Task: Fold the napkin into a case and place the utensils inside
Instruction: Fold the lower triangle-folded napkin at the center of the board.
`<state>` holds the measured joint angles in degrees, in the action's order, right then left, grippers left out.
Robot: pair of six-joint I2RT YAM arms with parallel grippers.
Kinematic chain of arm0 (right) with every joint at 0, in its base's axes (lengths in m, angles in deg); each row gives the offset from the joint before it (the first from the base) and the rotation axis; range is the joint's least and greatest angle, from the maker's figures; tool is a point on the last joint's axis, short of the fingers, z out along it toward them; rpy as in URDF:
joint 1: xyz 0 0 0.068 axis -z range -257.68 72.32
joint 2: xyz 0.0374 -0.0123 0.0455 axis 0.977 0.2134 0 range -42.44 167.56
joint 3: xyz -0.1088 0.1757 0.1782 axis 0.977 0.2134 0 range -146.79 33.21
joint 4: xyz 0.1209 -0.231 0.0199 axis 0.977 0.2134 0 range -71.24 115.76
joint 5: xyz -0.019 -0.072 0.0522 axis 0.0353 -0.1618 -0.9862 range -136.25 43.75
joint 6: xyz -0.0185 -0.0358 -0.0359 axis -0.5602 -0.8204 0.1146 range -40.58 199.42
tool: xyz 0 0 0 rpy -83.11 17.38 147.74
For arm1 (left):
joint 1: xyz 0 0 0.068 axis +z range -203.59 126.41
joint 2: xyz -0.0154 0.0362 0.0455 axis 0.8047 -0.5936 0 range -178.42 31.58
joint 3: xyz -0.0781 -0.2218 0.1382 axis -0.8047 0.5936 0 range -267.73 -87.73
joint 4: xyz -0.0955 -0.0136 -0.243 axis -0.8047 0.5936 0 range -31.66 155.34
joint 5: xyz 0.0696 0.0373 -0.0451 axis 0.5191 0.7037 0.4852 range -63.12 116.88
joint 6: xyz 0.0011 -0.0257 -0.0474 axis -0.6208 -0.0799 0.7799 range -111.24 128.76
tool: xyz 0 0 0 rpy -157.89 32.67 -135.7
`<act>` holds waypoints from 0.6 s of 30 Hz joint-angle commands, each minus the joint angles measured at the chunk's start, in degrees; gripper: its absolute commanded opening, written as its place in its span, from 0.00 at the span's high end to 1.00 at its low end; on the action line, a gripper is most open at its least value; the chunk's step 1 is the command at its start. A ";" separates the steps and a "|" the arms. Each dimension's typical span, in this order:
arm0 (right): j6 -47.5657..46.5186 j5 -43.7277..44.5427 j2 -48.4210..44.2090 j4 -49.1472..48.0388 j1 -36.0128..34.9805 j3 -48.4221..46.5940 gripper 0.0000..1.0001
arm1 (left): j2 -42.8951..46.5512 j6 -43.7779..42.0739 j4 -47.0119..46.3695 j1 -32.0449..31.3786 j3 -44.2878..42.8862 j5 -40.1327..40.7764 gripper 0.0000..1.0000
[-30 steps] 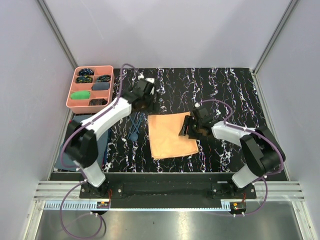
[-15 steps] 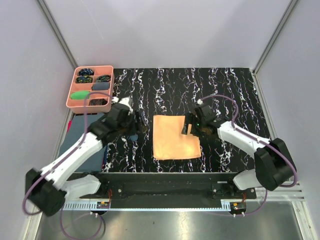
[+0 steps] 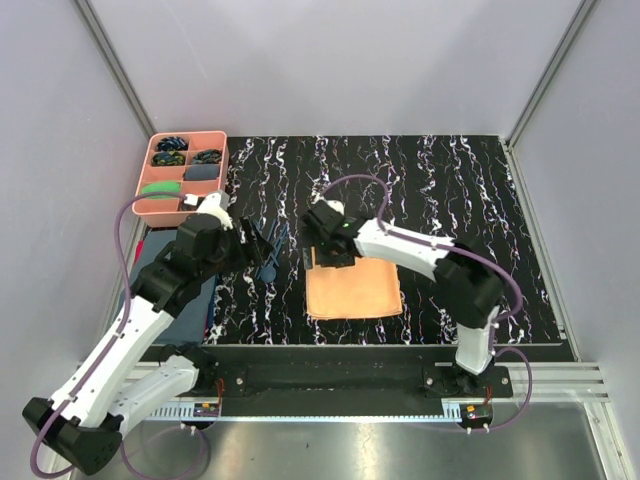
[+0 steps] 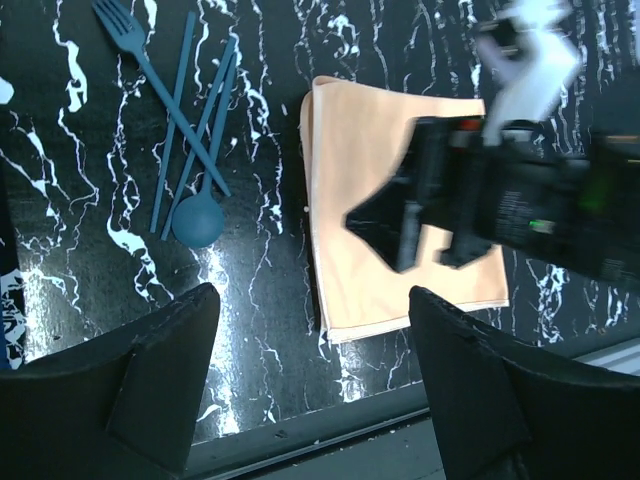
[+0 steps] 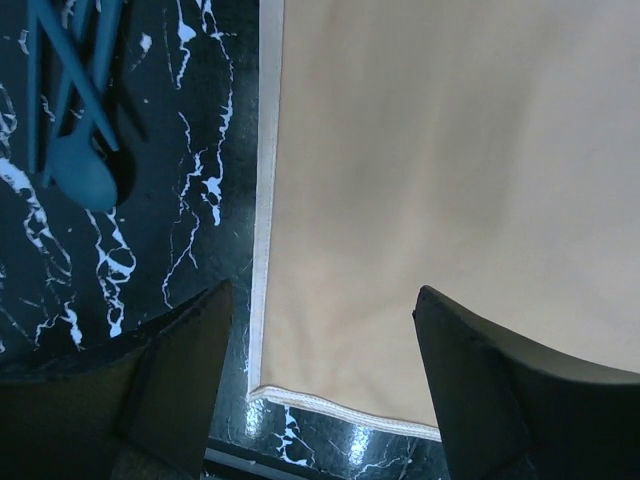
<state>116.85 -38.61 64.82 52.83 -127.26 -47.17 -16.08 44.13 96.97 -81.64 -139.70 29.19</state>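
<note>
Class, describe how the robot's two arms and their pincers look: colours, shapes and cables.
The left arm and right arm have white shell segments linked by black joints, and a purple cable loops along each. The left pincer and right pincer each end in two black, wedge-shaped fingers.

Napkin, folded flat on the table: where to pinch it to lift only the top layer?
Pinch the napkin's top layer along the edge facing the spoon, near a corner, coming down from that side. A pale strip of lower layer shows past that edge, so the layers are offset and probably free there; elsewhere it lies flat with no lip to catch.
</note>
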 commanded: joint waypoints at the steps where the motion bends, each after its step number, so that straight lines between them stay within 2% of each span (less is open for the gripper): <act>1: 1.68 4.31 5.75 5.12 -1.74 -7.68 0.20 | 0.90 -1.80 -0.75 0.37 -2.97 -4.22 0.20; 9: 2.74 5.72 11.91 8.12 -3.68 -12.78 0.26 | 1.60 -1.01 -3.65 0.54 -0.16 -9.59 0.20; 18: 3.53 5.46 16.92 9.35 -4.03 -15.33 0.27 | 2.31 -1.71 -3.92 0.98 -0.15 -11.01 0.20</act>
<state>119.04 -35.16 79.69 60.78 -130.71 -60.24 -15.23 43.46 95.92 -81.14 -139.68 20.71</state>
